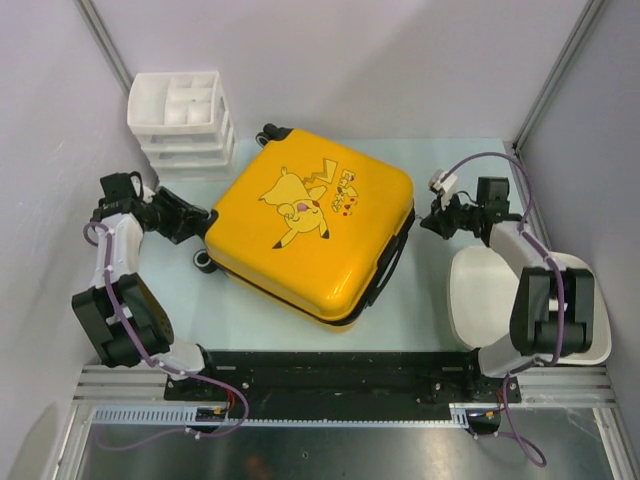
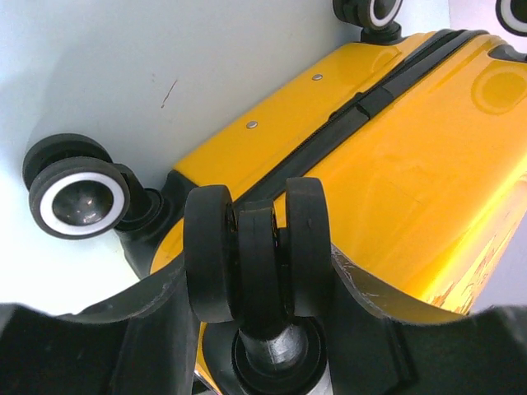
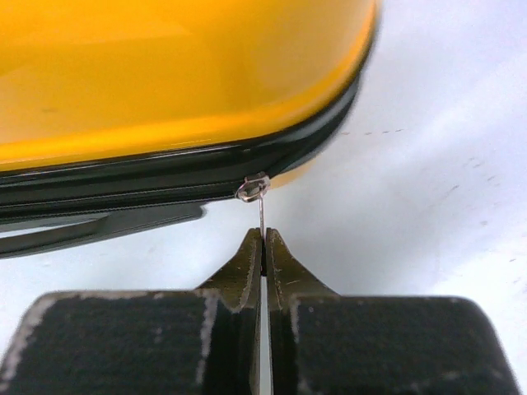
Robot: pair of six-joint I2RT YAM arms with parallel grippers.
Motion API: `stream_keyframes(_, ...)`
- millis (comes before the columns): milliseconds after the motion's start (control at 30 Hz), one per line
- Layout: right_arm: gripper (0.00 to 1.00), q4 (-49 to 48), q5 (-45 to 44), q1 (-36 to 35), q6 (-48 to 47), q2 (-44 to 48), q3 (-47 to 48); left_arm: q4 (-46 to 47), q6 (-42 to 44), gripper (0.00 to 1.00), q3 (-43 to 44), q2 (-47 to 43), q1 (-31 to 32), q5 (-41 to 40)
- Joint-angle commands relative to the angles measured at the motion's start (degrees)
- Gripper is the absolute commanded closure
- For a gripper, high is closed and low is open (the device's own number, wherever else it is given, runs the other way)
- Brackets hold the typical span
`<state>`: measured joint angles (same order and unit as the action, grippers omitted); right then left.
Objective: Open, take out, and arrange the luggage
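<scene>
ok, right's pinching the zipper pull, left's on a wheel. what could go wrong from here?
1. The right gripper holds the thin zipper pull only by its tip; it may slip free rounding the luggage corner.
2. The left gripper braces on a wheel that looks like a swivelling caster; it could turn and let the luggage slide.

The luggage shell: glossy, smooth yellow hard plastic. Its wheel: matt black, rubber-like. The zipper pull: thin bright metal. The table: smooth, matt, pale. The right end effector: matt black, lightly scuffed.
</scene>
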<state>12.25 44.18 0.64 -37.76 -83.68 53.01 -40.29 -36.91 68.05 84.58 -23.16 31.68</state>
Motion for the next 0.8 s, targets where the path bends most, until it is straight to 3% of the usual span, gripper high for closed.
stream_keyframes(0,1.00,-6.2,3.3,5.9,-9.1,-6.1,9.8,5.6,11.1,1.00,3.2,4.2,0.0,-2.6)
stream_keyframes(233,1.00,-6.0,13.8,5.1,-16.7,-18.5,20.2,1.8,23.3,1.00,10.0,9.9,3.4,-1.5)
stream_keyframes(533,1.00,7.5,24.8,0.2,-30.5,-28.5,29.9,-1.3,32.0,1.00,20.5,18.1,10.8,-2.3)
stream_keyframes(633,1.00,20.5,27.0,-2.2,-39.8,-28.2,31.1,-1.6,33.0,1.00,23.8,19.7,12.3,-1.7)
stream_keyframes(733,1.00,39.1,28.3,-4.2,-54.8,-26.9,31.1,-2.0,33.7,1.00,26.4,21.9,13.2,0.0)
stream_keyframes(767,1.00,49.4,28.5,-4.8,-58.7,-26.6,30.8,-2.0,34.2,1.00,27.2,22.6,13.7,0.3)
